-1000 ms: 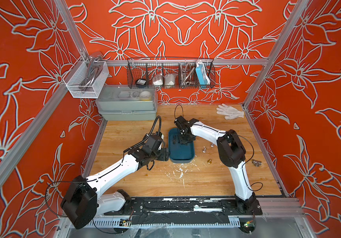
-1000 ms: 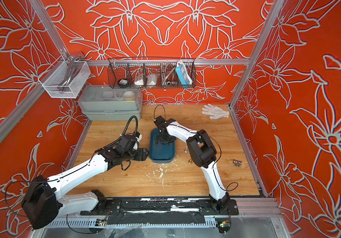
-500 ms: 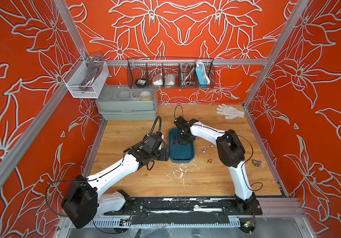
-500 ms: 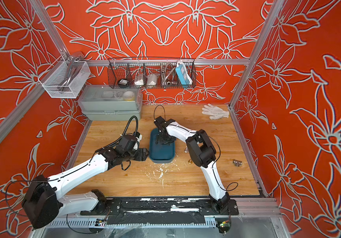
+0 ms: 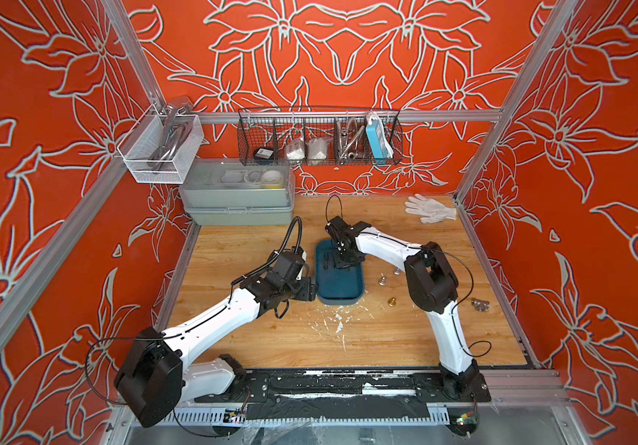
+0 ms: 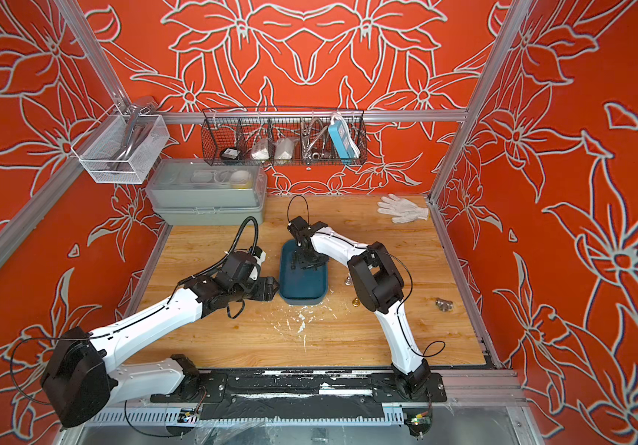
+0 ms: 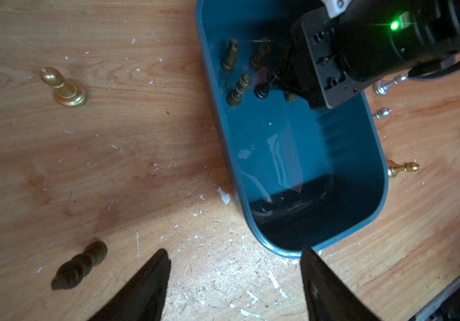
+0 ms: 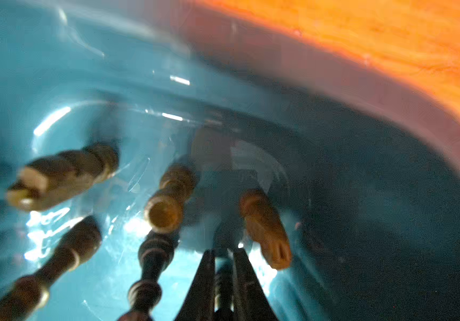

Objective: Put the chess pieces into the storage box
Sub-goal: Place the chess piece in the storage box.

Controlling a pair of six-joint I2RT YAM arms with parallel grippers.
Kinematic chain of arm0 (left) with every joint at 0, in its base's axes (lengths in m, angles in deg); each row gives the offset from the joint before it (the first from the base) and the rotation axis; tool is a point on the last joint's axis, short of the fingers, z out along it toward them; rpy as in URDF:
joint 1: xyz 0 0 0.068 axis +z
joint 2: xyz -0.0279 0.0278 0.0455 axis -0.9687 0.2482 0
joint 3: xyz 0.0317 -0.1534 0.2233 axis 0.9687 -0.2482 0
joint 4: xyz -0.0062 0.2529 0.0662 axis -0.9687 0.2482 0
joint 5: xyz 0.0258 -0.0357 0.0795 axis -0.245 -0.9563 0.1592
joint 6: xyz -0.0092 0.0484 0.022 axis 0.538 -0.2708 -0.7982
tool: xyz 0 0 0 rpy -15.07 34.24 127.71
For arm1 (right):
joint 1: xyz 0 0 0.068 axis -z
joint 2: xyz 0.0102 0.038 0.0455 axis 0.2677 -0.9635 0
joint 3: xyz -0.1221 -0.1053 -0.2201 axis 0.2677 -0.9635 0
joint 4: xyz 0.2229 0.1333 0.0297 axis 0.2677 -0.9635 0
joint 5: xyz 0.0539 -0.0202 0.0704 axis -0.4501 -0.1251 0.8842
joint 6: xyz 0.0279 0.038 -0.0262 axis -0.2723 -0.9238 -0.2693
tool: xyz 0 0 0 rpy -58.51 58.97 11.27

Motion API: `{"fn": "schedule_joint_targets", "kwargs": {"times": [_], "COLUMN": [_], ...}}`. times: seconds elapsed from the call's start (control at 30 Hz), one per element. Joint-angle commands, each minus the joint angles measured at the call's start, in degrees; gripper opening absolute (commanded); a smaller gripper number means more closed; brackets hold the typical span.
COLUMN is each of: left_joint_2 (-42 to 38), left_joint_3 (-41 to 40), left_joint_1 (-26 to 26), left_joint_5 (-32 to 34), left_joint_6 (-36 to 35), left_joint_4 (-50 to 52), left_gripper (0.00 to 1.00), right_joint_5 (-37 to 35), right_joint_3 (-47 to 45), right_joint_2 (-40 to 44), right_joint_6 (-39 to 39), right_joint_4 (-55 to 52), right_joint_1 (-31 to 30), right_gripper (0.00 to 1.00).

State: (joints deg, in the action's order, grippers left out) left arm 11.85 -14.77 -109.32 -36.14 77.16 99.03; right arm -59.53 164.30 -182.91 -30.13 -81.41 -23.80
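Observation:
The teal storage box [image 5: 342, 285] [image 6: 303, 285] sits mid-table. My right gripper [image 5: 338, 264] [image 8: 224, 251] reaches down into its far end, shut on a dark chess piece [image 8: 224, 278]. Several dark chess pieces [image 7: 237, 90] [image 8: 165, 205] stand in the box around it. My left gripper [image 5: 311, 289] [image 7: 235, 250] hangs open and empty at the box's near-left corner. In the left wrist view, a gold piece [image 7: 63, 87] stands on the wood and a dark piece [image 7: 80, 265] stands there. Right of the box are two silver pieces [image 5: 382, 279] [image 7: 388, 84] and a gold one [image 5: 391, 302].
A grey-green lidded case [image 5: 238, 196] stands at the back left under a white wire basket [image 5: 159, 148]. A black wire basket [image 5: 319, 138] hangs on the back wall. A white glove [image 5: 429, 208] lies back right, a metal fitting [image 5: 480, 304] near the right edge.

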Motion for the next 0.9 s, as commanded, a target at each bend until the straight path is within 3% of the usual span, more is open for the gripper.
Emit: {"fn": "schedule_joint_targets", "kwargs": {"times": [0.0, 0.87], "left_joint_2": [0.6, 0.3], "left_joint_3": [0.3, 0.2], "left_joint_1": [0.4, 0.4], "left_joint_5": [0.1, 0.4], "left_joint_6": [-0.2, -0.5], "left_joint_4": [-0.1, 0.0], "left_gripper": [0.74, 0.74], "right_joint_5": [-1.5, -2.0], "right_joint_3": [2.3, 2.8], "right_joint_2": [-1.4, -2.9], "right_joint_6": [0.2, 0.4], "right_joint_4": [-1.2, -0.8], "right_joint_1": [-0.3, -0.2], "right_gripper": [0.15, 0.18]}}
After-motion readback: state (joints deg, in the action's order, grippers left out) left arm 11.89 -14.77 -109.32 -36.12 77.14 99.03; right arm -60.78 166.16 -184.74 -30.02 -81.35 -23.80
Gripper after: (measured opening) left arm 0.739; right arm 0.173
